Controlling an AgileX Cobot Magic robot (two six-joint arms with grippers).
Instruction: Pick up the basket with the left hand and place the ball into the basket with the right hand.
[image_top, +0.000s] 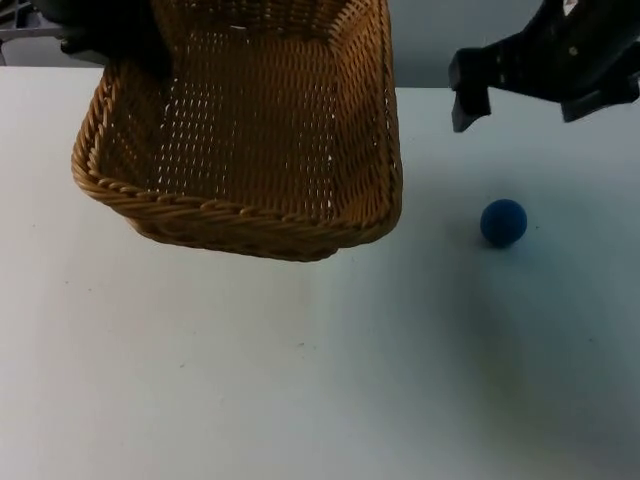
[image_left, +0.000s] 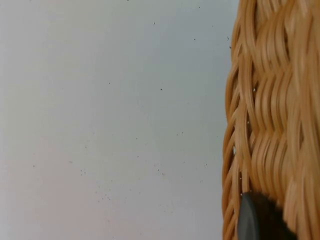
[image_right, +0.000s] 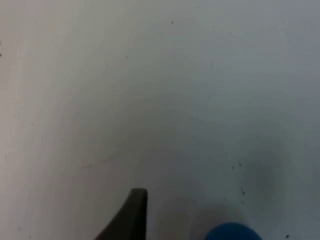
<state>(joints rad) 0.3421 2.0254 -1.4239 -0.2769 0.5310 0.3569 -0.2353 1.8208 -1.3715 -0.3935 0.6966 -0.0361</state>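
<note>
Ball pickup next

Basket (image_top: 250, 130) hangs tilted above the counter (image_top: 300, 380) at far left, its left rim gripped by the left hand (image_top: 115, 35). Right hand (image_top: 520, 95), fingers spread wide, hovers beyond the ball (image_top: 503, 222); it should descend straight, straddle the ball, then close gently.

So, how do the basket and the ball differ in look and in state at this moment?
The basket is large, woven from tan wicker, rectangular and open; the ball is small, smooth, blue and round. The basket is held by the left gripper at its rim, lifted and tilted; the ball lies free on the white table. The right gripper hangs above the ball in the top view, not touching it. Neither thing touches the other.
</note>
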